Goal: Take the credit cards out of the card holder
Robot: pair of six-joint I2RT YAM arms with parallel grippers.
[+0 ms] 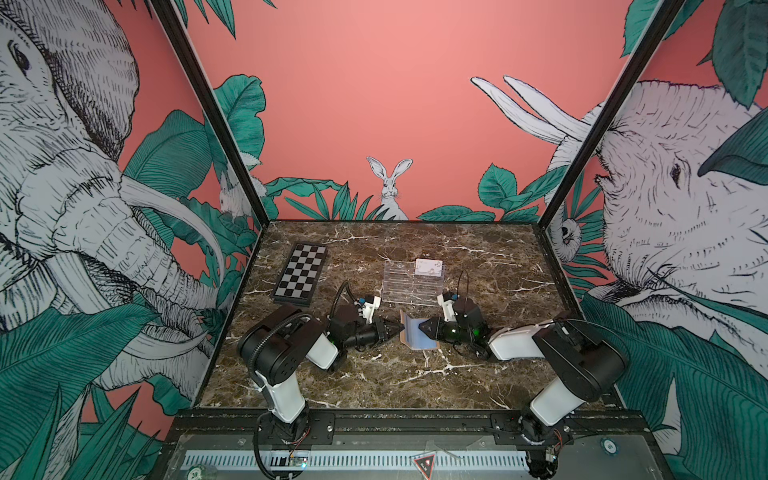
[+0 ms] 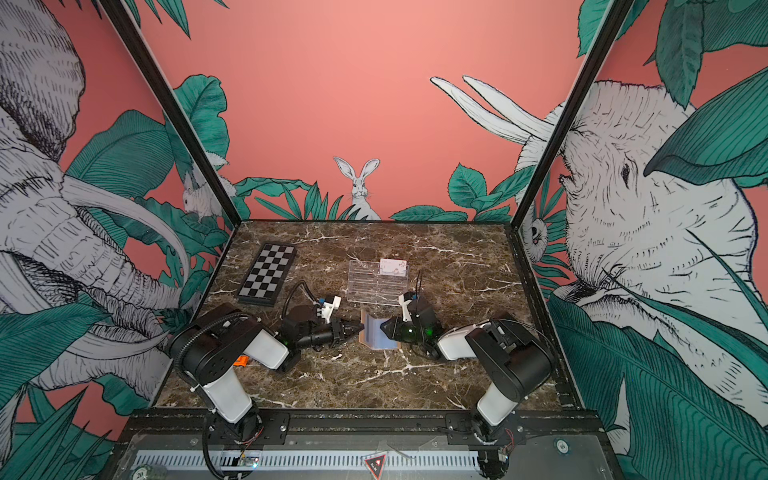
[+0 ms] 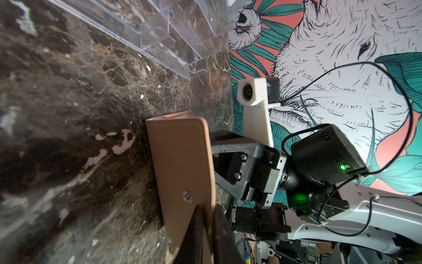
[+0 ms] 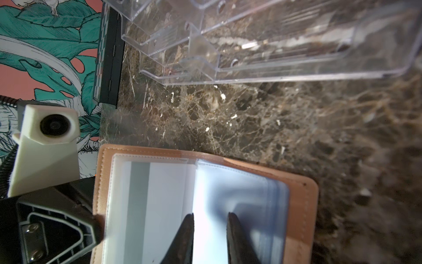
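Observation:
The tan card holder [image 1: 415, 338] [image 2: 376, 334] lies open on the marble at the table's middle, one cover raised upright. My left gripper [image 1: 400, 328] [image 3: 209, 211] is shut on that raised cover's edge [image 3: 180, 160], just past its snap stud. My right gripper [image 1: 420, 326] [image 4: 210, 216] is open, its tips over the clear inner sleeves near the fold. In the right wrist view a pale credit card [image 4: 155, 194] with a grey stripe sits in one sleeve, and a pale blue stack of sleeves [image 4: 262, 201] lies on the flat half. Another whitish card [image 1: 429, 266] stands in the rack's top tier.
A clear acrylic tiered rack [image 1: 409, 286] [image 2: 376, 284] stands just behind the card holder. A black-and-white chequered board [image 1: 300, 272] [image 2: 268, 270] lies at the back left. Both arms reach in low from the front rail.

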